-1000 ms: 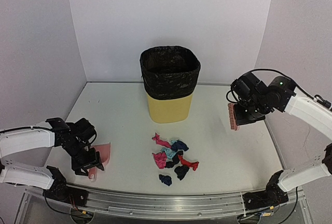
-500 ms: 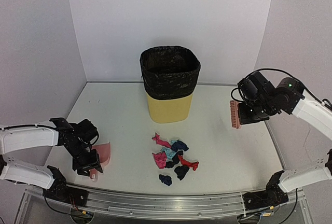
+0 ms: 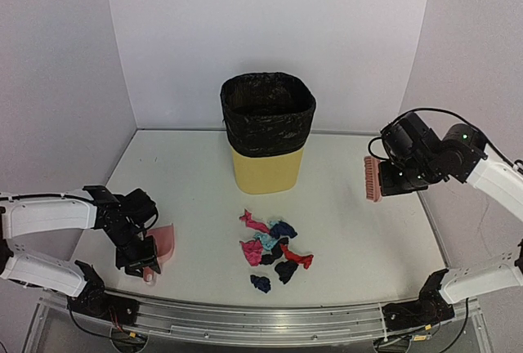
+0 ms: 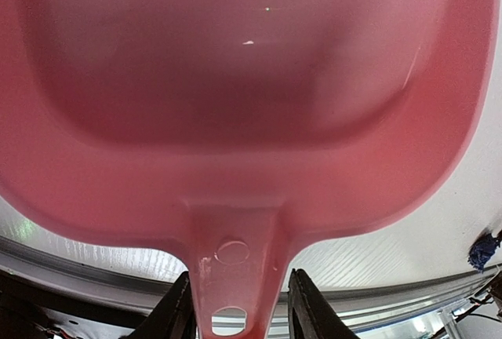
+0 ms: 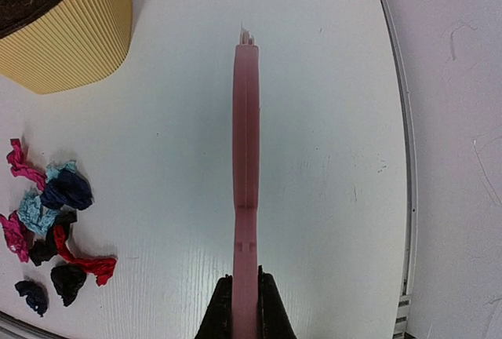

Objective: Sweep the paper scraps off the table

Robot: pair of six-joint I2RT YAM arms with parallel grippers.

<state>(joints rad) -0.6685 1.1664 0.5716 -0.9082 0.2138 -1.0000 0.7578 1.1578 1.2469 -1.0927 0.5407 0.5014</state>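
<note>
The paper scraps (image 3: 274, 247) lie in a loose pile of pink, red, black, navy and light blue bits at the middle front of the table (image 3: 351, 239); they also show at the left of the right wrist view (image 5: 51, 221). A pink dustpan (image 3: 163, 243) rests on the table left of them. My left gripper (image 3: 145, 265) straddles its handle (image 4: 235, 276), still open, with a thin gap at one finger. My right gripper (image 3: 391, 180) is shut on the pink brush (image 3: 372, 179), held in the air over the right side, seen edge-on (image 5: 245, 158).
A yellow bin with a black liner (image 3: 267, 136) stands behind the scraps, and its ribbed wall shows in the right wrist view (image 5: 55, 25). A metal rail (image 3: 261, 316) runs along the front edge. White walls close in the back and sides.
My left jaws have narrowed round the dustpan handle. The right arm has drifted slightly right and up with the brush.
</note>
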